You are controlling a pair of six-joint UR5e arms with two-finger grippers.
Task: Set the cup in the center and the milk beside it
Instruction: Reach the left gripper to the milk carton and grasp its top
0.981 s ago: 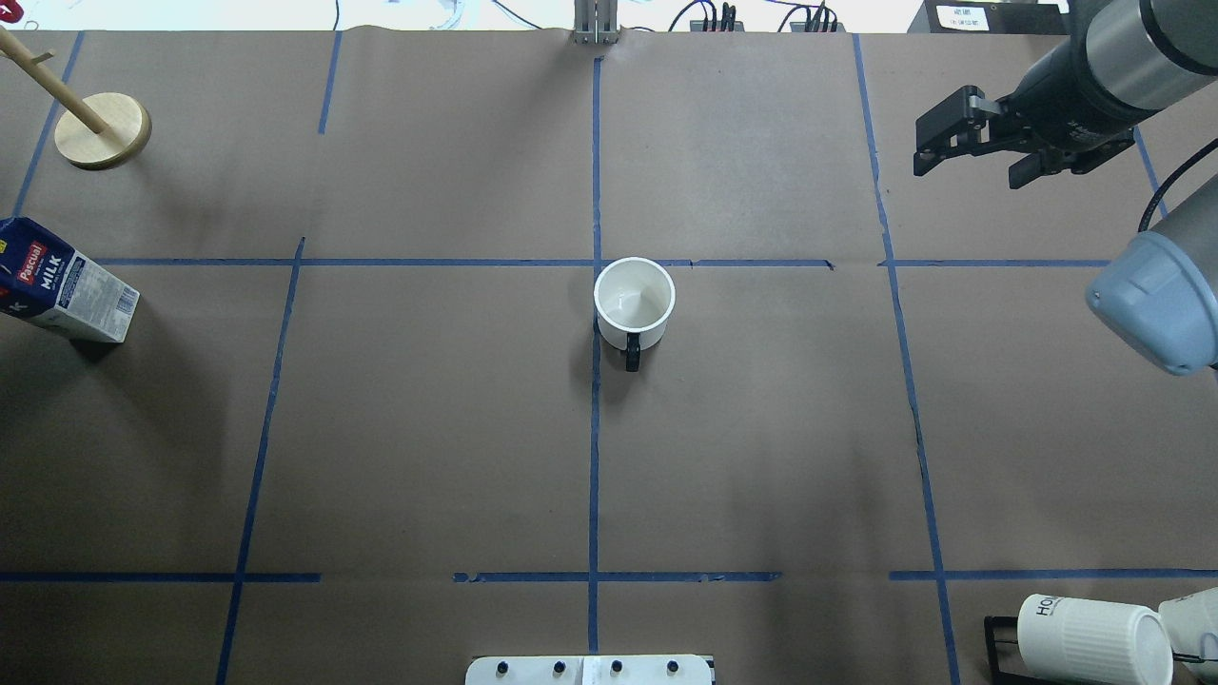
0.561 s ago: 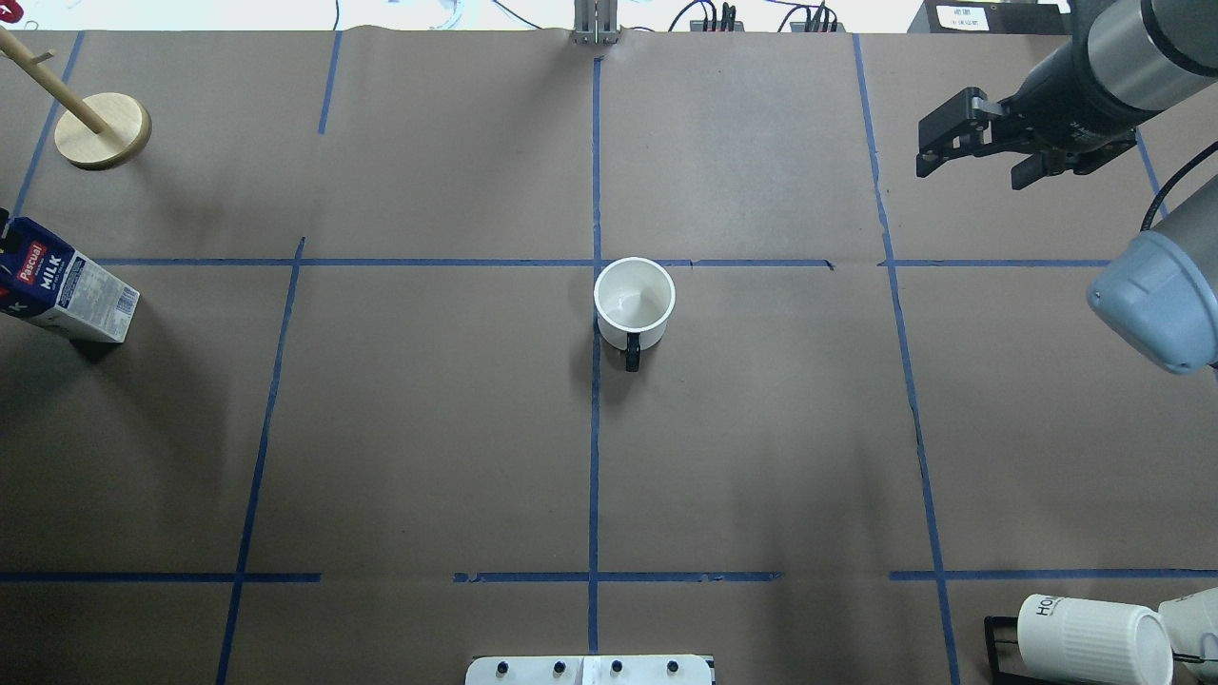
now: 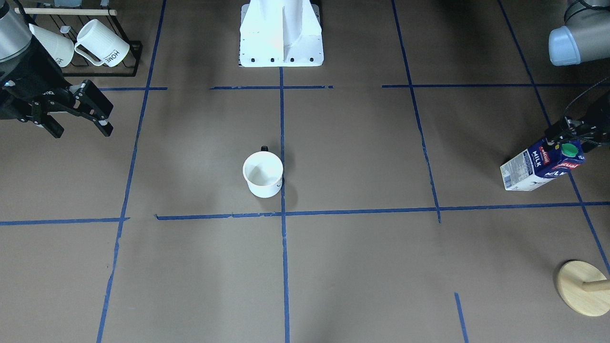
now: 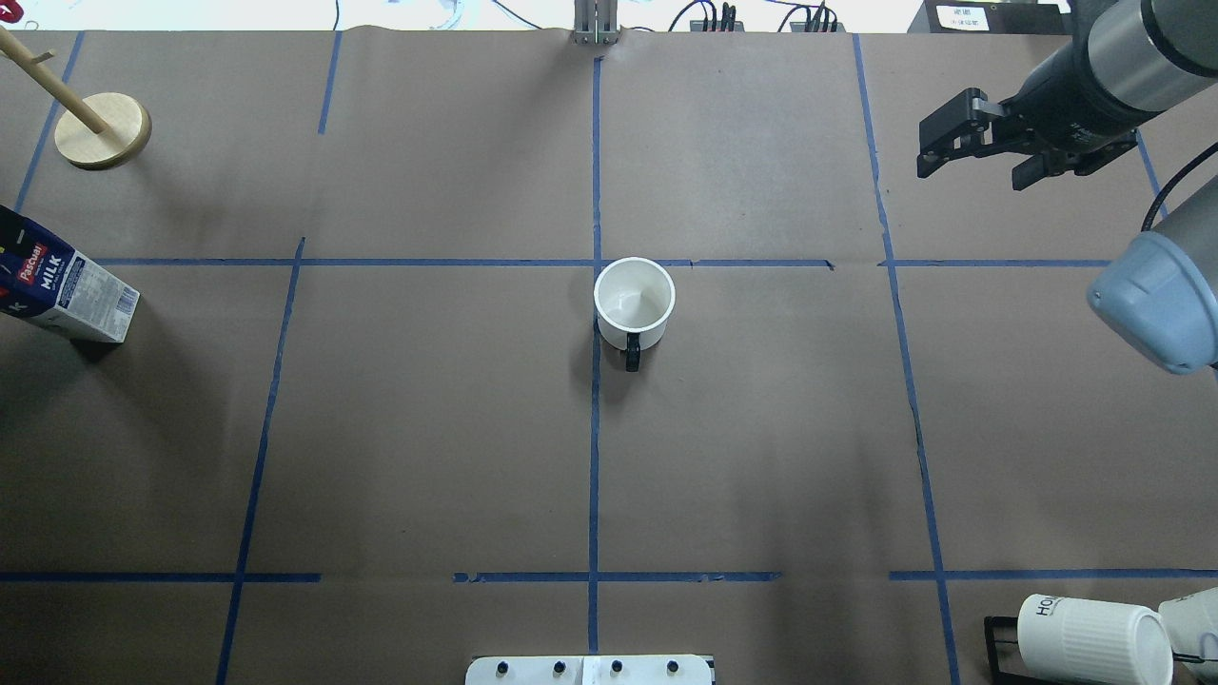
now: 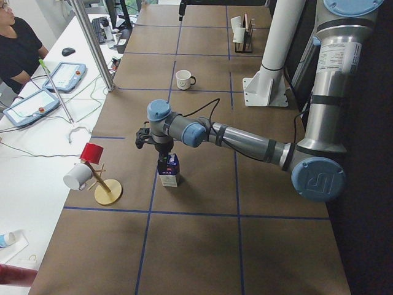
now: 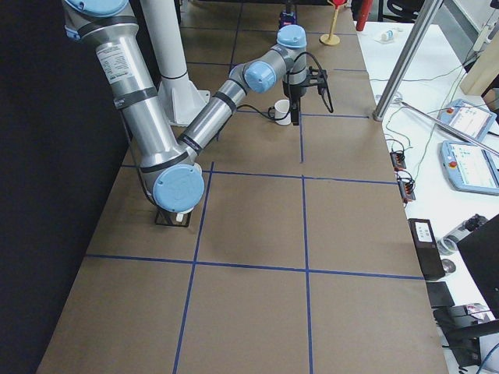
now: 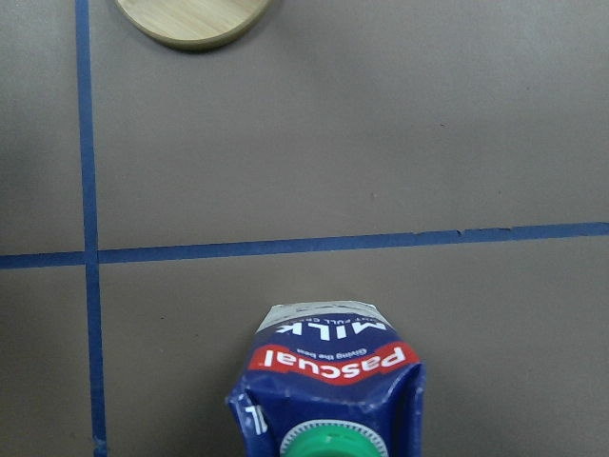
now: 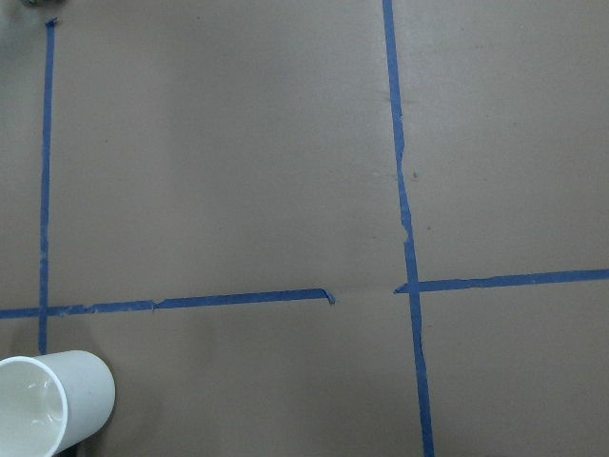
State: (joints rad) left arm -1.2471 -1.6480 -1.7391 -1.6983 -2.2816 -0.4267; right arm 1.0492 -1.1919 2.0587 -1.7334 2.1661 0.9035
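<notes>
The white cup stands upright on the centre, just beside the crossing of the middle blue tape lines, its dark handle towards the robot. It also shows in the front view and the right wrist view. The milk stands far out on my left side. My left gripper is over the carton's top; the green cap shows in its wrist view. I cannot tell if it grips. My right gripper is open and empty, in the air far right of the cup.
A wooden mug stand is beyond the milk at the far left. A black rack with two ribbed HOME mugs is near the robot base on my right. An operator sits beyond the table.
My right gripper has not moved. My left gripper has come down a little towards the milk carton's top at the view's left edge. The cup has not moved.
</notes>
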